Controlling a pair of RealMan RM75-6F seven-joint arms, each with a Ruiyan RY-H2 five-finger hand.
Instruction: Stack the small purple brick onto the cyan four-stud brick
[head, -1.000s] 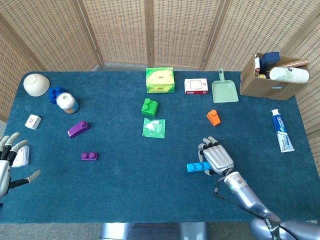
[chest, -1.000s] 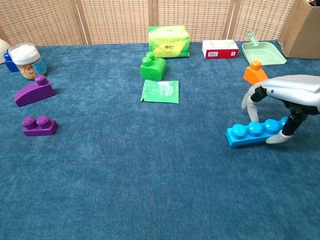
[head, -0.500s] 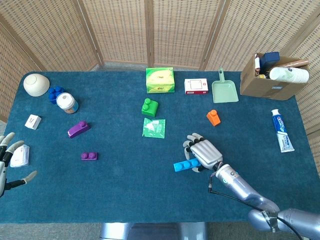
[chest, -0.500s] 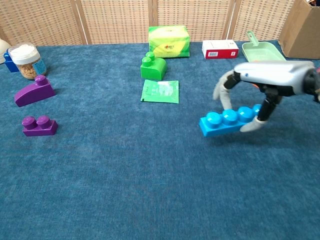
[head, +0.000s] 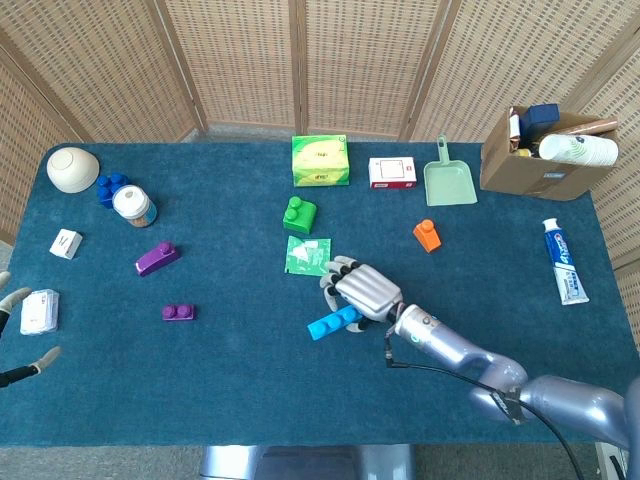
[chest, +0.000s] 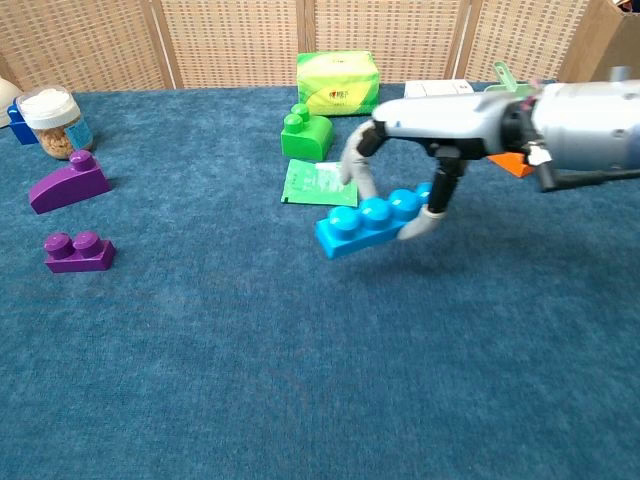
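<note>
My right hand (head: 366, 289) (chest: 445, 118) grips the right end of the cyan four-stud brick (head: 333, 323) (chest: 366, 222) from above, near the middle of the table. The brick is tilted, its free left end lower. The small purple brick (head: 178, 313) (chest: 79, 252) lies flat with two studs up, well to the left of the cyan brick. Only spread fingertips of my left hand (head: 20, 335) show at the far left edge in the head view, holding nothing.
A purple sloped brick (head: 157, 258) (chest: 68, 184) sits behind the small purple one. A green packet (head: 308, 255) (chest: 321, 183) and a green brick (head: 299, 214) lie just behind my right hand. An orange brick (head: 427, 235), a jar (head: 133, 205) and a cardboard box (head: 545, 150) stand farther off.
My right hand has carried the cyan brick leftward across the table toward the purple bricks. The left hand has drawn back, further out of the frame.
</note>
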